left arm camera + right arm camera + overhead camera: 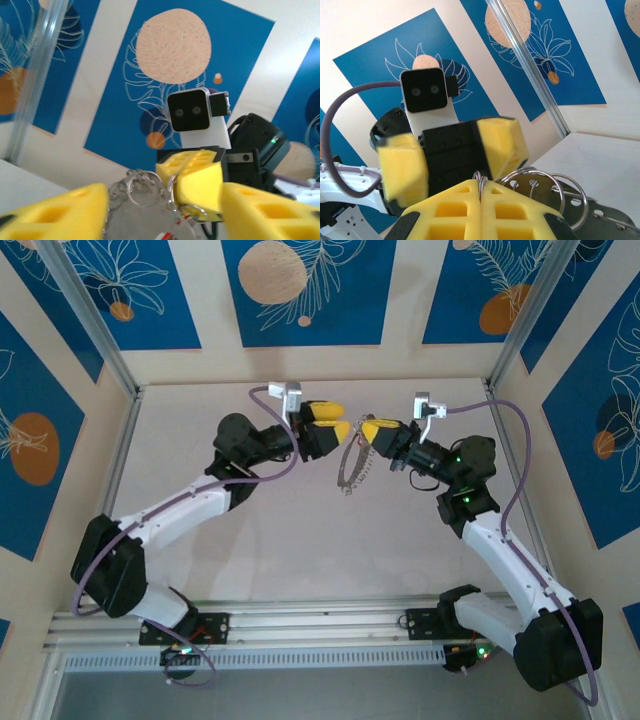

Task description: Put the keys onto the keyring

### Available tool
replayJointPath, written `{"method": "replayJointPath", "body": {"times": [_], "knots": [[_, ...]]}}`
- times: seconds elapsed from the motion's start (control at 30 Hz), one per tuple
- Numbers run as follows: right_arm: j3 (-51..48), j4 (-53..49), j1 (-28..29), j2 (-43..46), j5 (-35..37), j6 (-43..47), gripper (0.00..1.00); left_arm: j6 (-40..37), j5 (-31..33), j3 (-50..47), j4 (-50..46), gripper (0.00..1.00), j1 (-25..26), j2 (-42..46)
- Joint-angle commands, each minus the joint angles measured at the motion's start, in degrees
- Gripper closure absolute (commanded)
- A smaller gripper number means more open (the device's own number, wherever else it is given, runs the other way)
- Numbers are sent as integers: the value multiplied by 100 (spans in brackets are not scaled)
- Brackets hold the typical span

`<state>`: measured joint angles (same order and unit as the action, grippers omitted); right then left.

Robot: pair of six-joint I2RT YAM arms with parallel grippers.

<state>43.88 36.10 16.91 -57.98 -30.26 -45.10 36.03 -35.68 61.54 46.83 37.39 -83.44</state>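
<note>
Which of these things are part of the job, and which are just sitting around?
Part of the job: keyring, red key piece, left gripper, right gripper pinching the ring.

Just there: blue wall panels, metal frame post, table.

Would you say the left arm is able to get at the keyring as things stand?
Probably yes: the left gripper, jaws open, faces the keyring hanging from the shut right gripper, nothing between.

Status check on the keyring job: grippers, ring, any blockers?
Left gripper open, fingers either side of the rings. Right gripper shut on keyring, which hangs between both arms. Nothing in the way.
</note>
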Motion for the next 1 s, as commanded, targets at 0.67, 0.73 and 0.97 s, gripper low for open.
{"method": "replayJointPath", "body": {"times": [0.67, 0.73, 0.97], "knots": [[370, -584, -347, -139, -429, 467, 100, -2697, 1925, 394, -2663, 0, -177, 666], [376, -581, -355, -152, -440, 467, 100, -2811, 1853, 535, -2822, 0, -180, 558], [416, -617, -382, -194, -464, 511, 100, -3085, 2181, 881, -3099, 0, -179, 225]]}}
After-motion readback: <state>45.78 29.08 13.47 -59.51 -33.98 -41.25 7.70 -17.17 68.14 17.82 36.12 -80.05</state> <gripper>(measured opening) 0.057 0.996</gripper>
